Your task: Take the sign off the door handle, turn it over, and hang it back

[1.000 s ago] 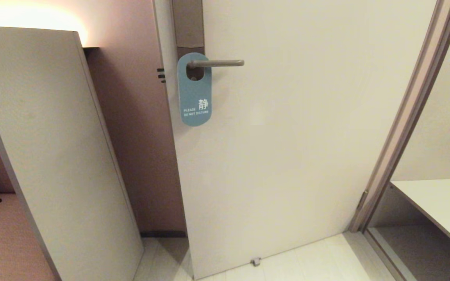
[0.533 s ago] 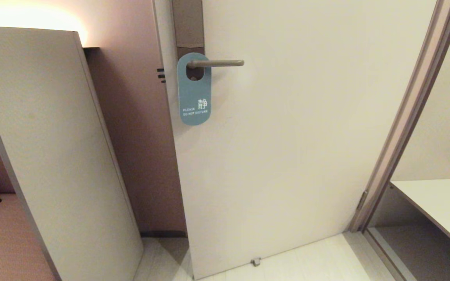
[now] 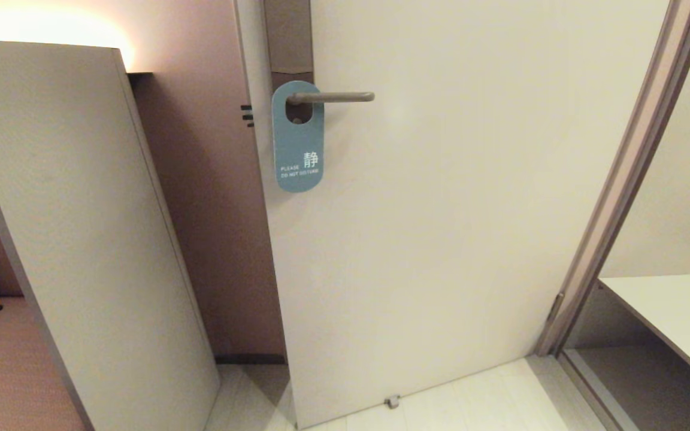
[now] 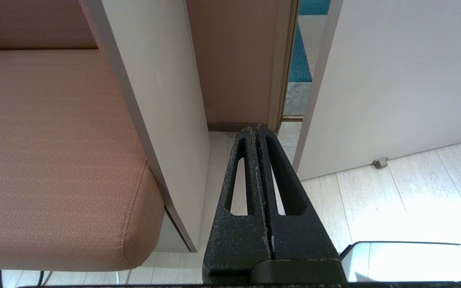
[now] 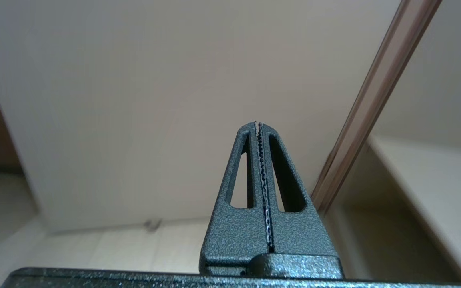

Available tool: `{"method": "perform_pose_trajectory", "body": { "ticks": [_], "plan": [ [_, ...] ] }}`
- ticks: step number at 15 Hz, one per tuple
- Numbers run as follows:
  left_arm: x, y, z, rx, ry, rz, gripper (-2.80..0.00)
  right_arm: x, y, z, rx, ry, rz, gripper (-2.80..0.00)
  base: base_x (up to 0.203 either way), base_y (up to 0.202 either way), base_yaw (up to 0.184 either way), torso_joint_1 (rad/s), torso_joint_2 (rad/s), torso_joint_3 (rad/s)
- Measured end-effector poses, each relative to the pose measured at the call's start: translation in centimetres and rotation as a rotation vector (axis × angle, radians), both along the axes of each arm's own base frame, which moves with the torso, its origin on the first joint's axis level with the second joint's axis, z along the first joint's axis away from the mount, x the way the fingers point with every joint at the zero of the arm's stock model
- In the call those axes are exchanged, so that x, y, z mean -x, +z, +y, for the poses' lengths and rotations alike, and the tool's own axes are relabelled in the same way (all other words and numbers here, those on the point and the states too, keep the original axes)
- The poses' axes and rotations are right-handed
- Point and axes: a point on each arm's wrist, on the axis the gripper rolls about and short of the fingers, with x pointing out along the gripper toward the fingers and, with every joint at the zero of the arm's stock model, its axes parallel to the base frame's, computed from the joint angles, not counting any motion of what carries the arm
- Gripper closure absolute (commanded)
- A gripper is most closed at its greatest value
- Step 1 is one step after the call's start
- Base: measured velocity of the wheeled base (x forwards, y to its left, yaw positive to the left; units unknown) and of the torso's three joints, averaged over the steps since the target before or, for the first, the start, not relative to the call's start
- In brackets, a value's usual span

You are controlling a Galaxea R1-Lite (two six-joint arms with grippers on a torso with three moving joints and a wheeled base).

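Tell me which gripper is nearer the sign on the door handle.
Probably left. The left gripper sits low before the handle-side edge of the door, below the sign; the right gripper sits low, facing the door near its frame.

The sign covers the root of the door handle and part of the backplate, which the head view's top edge cuts off. Its small lettering is barely legible. Neither arm appears in the head view.
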Motion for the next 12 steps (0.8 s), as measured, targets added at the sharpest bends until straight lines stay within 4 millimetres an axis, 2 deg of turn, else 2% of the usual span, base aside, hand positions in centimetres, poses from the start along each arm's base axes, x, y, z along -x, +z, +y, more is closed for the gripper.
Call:
{"method": "perform_pose_trajectory", "body": {
  "ticks": [3, 12],
  "plan": [
    [0.00, 0.00, 0.00, 0.000, 0.000, 0.000, 0.00, 0.00, -0.17, -0.04, -0.063, -0.016, 0.017, 0.00, 0.000, 0.000, 0.000, 0.000, 0.00, 0.000],
    [0.00, 0.00, 0.00, 0.000, 0.000, 0.000, 0.00, 0.00, -0.18, -0.04, -0.067, -0.017, 0.018, 0.00, 0.000, 0.000, 0.000, 0.000, 0.00, 0.000]
  ]
}}
